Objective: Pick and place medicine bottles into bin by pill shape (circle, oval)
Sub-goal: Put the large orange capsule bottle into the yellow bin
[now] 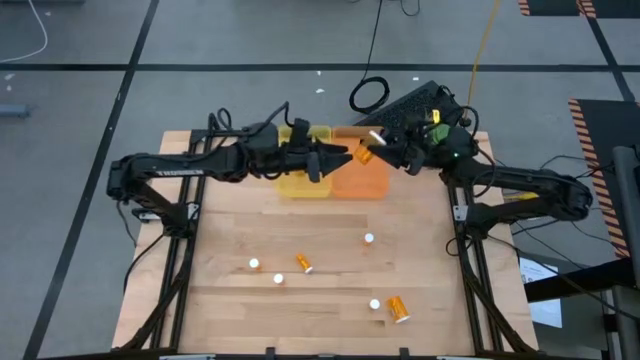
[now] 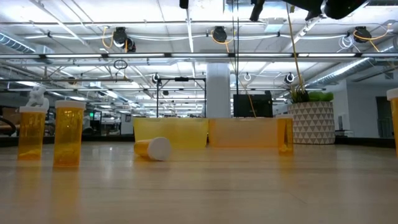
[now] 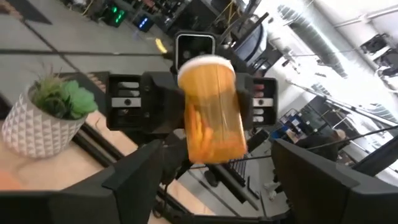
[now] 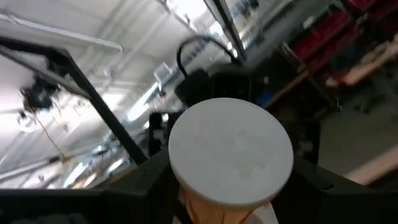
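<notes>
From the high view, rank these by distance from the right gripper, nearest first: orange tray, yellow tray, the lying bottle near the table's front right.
1. Orange tray, just below the right gripper, which holds a bottle.
2. Yellow tray, further left, under the left arm.
3. Lying bottle, far off at the front right.

Industrial lab hall; exposed ceiling pipes [image 2: 186, 56], strip lights, taped concrete floor [image 1: 80, 100].

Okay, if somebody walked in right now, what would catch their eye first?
Probably the medicine bottle held in the air by the right gripper above the orange tray, facing the left gripper over the yellow tray. Next, the loose bottles scattered on the wooden table, some standing, some lying down.
</notes>
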Robot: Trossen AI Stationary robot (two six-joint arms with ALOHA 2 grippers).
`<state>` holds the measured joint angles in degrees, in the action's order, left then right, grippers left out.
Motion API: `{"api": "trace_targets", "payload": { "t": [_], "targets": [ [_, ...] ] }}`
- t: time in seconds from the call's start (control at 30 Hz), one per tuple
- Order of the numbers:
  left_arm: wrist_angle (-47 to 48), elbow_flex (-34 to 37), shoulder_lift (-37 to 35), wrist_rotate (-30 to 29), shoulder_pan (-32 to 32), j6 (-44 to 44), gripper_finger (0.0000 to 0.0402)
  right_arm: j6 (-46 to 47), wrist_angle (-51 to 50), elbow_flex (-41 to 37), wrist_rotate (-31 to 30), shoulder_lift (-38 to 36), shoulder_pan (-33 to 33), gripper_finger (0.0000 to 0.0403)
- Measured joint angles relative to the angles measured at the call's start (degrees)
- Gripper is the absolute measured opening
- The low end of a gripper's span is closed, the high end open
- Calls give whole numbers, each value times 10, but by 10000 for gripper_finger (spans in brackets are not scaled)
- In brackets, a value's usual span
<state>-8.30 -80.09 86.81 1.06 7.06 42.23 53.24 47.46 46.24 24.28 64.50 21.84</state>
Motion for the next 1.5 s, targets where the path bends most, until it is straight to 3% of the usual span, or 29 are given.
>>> {"api": "trace_targets", "payload": {
  "t": [0.23, 0.53, 0.7, 1.07, 1.2, 1.5],
  "targets": [
    [19, 0, 44, -5, -19, 2, 315, -34, -115, 0, 74, -12, 0, 196],
    [-15, 0, 100, 14, -42, -12, 331, -44, -148, 0, 99, -11, -1, 196],
    [-26, 0, 99, -12, -42, -32, 293, -47, -173, 0, 123, -12, -1, 196],
    [-25, 0, 100, 8, -38, -33, 187, -59, -174, 0, 120, -11, -1, 197],
    [-40, 0, 100, 8, -38, -35, 178, -44, -163, 0, 121, -16, -1, 227],
    [-86, 0, 100, -33, -38, -48, 211, -29, -156, 1, 115, -31, -6, 337]
  ]
}}
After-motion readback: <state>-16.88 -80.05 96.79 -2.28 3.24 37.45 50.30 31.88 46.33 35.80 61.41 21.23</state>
